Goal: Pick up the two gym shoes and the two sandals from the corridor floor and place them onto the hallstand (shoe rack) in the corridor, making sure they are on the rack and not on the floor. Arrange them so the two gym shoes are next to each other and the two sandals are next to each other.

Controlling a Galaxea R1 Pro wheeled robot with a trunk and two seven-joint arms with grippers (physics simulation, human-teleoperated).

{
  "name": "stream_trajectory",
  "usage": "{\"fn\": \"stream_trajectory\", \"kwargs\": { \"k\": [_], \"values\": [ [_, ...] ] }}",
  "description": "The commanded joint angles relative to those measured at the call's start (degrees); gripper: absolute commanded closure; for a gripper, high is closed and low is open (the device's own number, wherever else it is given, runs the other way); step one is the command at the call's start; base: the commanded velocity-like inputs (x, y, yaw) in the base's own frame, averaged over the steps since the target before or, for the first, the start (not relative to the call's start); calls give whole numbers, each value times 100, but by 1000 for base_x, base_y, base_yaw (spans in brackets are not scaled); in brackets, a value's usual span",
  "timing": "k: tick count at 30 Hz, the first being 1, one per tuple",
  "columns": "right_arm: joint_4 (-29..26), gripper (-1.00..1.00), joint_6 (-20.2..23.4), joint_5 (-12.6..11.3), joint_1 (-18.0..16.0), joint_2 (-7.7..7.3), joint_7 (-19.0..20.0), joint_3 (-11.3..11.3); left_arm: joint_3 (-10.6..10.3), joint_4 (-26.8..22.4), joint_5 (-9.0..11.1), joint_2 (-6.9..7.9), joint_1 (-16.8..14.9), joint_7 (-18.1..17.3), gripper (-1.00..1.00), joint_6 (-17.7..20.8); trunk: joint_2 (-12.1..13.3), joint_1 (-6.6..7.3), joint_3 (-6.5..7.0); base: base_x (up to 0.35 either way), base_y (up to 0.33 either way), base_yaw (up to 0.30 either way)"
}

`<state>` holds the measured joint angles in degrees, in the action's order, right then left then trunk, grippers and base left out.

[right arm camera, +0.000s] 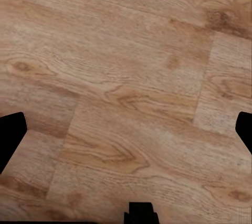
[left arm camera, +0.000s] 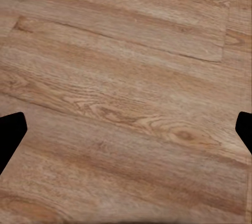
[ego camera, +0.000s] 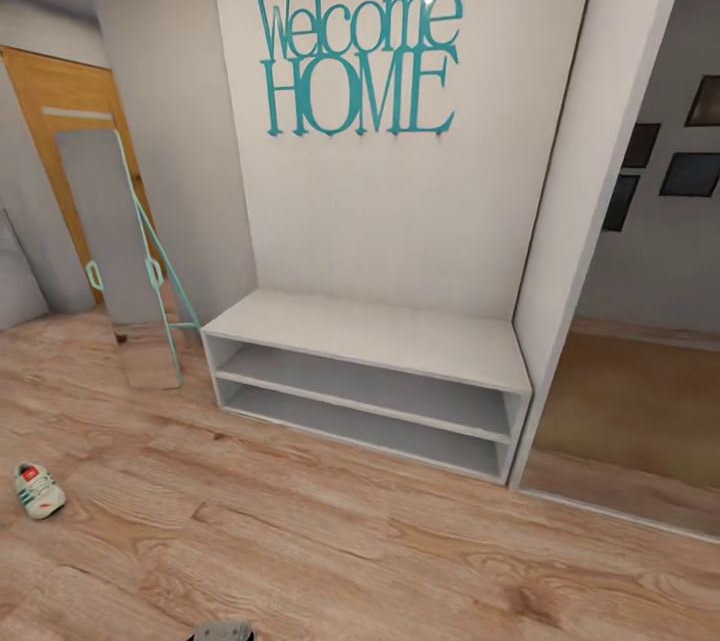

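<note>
One gym shoe (ego camera: 38, 489), white with green stripes and a red patch, lies on the wooden floor at the far left of the head view. The other gym shoe and both sandals are out of view; the plain hallstand's side shows at the left edge. My left gripper (left arm camera: 126, 135) is open over bare floorboards, its black fingertips (left arm camera: 10, 135) far apart at the picture's edges. My right gripper (right arm camera: 126, 135) is open in the same way above the planks, and nothing sits between its fingers (right arm camera: 10, 135).
Straight ahead stands a white rack (ego camera: 370, 336) with two open shelves under teal "Welcome HOME" lettering (ego camera: 355, 61). A teal-framed mirror (ego camera: 115, 251) leans on the wall to its left, beside a wooden door (ego camera: 60, 91). A wall edge (ego camera: 580, 221) borders an opening at the right.
</note>
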<state>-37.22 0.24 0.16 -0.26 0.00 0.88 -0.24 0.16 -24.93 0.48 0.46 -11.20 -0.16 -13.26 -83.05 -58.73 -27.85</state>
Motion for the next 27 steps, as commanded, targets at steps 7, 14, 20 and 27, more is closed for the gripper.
{"fn": "stream_trajectory", "kwargs": {
  "k": [7,14,20,27],
  "values": [
    [-4,-100,2,2,-1,0,9,-3,2,8,5,0,-5,-2,-100,-19,-3,0,-7,0,0,292],
    [-4,-100,2,2,-1,0,9,-3,2,11,5,-1,-5,-2,-100,-19,-3,0,-8,0,0,292],
    [-11,-100,2,1,-1,0,9,-3,-1,13,5,-2,-5,-7,-100,-19,-3,0,-8,0,0,292],
    [-8,-100,2,2,-1,0,9,-3,3,14,5,3,-5,-10,-100,-19,-3,0,-8,9,0,292]
  ]
}}
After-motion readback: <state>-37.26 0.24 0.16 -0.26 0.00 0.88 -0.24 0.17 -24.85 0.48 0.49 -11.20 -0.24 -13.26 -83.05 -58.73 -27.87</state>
